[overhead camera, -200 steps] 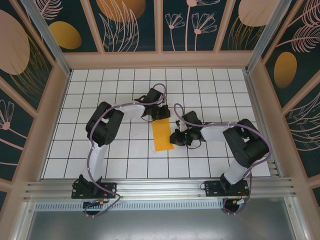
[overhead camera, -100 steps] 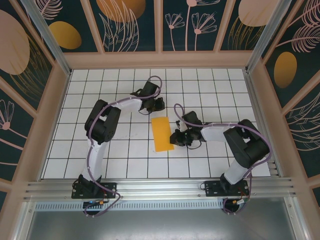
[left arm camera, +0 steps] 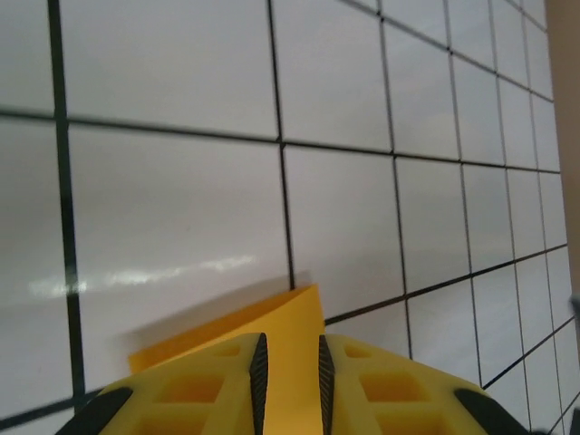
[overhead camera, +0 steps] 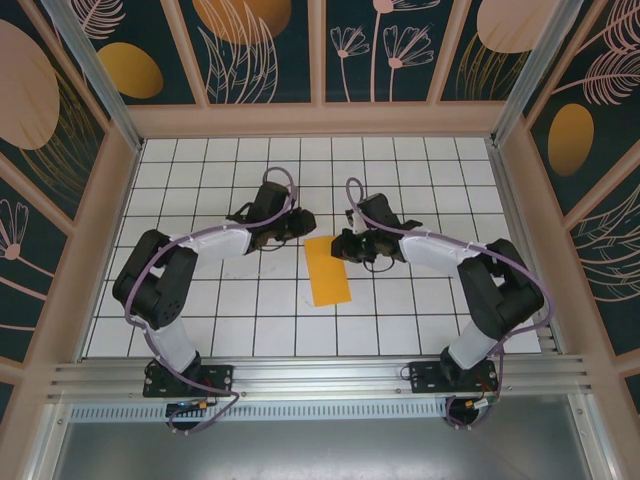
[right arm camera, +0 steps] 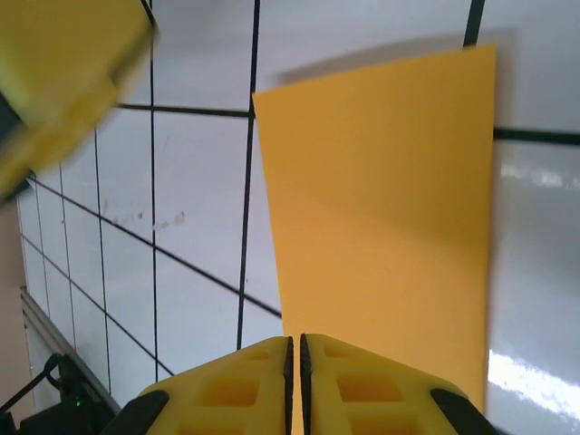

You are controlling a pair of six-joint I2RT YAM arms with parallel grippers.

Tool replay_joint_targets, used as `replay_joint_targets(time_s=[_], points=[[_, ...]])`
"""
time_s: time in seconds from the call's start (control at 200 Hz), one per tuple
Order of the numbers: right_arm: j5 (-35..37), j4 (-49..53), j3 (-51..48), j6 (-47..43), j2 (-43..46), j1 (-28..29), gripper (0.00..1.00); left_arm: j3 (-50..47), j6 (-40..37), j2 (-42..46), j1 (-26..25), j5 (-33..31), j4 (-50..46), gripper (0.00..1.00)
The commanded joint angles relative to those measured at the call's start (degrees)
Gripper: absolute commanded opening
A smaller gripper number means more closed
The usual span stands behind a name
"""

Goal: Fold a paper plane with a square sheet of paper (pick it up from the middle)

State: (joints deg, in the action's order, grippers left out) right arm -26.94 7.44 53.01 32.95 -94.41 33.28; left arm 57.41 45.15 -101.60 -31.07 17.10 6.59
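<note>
Orange-yellow paper [overhead camera: 327, 270]; white table [overhead camera: 420, 310] with black grid lines; walls [overhead camera: 290, 70] teal with orange ovals, pink leaves.

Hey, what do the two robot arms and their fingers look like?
The left arm and right arm both have black joint housings joined by white links, with a lilac cable looped along each. The left fingers and right fingers are yellow plastic with moulded hollow pockets and black inner pads.

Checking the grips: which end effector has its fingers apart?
Both end effectors: a narrow gap shows between the left one's fingers; on the right end effector the gap is narrower still.
</note>
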Motion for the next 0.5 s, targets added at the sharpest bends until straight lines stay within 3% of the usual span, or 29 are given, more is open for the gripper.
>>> replay_joint_targets(time_s=[0.0,0.495], points=[[2.59,0.47,1.8,-0.48,-4.45,-0.93,0.15,-2.78,4.23,-0.02,-0.23,3.82,7.19,0.24],[1.39,-2.38,1.12,-0.68,-11.95,-1.64,0.14,2.59,5.07,-8.16,-3.18,8.33,9.26,0.21]])
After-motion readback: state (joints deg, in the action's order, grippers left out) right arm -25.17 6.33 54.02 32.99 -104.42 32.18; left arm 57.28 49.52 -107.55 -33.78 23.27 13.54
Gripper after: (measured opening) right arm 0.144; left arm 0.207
